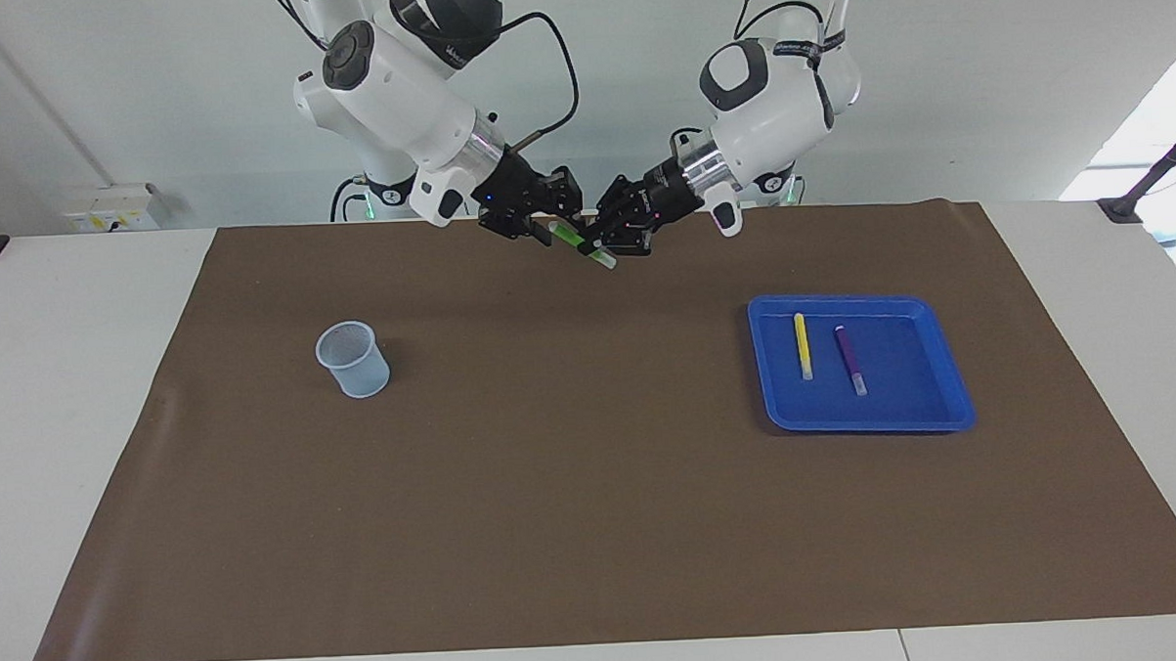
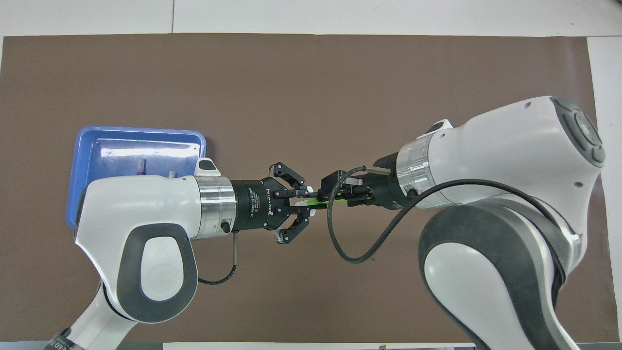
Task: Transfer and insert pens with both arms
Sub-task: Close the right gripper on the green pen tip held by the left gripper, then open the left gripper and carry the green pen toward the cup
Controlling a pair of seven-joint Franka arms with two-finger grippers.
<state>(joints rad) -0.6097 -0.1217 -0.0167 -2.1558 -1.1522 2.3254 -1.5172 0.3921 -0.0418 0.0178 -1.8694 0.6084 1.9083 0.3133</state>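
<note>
The green pen point(image 1: 575, 241) point(image 2: 320, 199) hangs tilted in the air over the brown mat, close to the robots' edge and midway between the arms. My left gripper point(image 1: 597, 244) point(image 2: 308, 200) is shut on one end of it. My right gripper point(image 1: 552, 228) point(image 2: 332, 193) meets it from the right arm's end, its fingers still closing on the pen's other end. The yellow pen point(image 1: 802, 346) and the purple pen point(image 1: 850, 358) lie side by side in the blue tray point(image 1: 865, 426). In the overhead view my left arm hides most of both.
A translucent cup point(image 1: 352, 358) stands upright on the brown mat point(image 1: 574, 488) toward the right arm's end; the right arm covers it in the overhead view. The blue tray point(image 2: 87, 146) sits toward the left arm's end.
</note>
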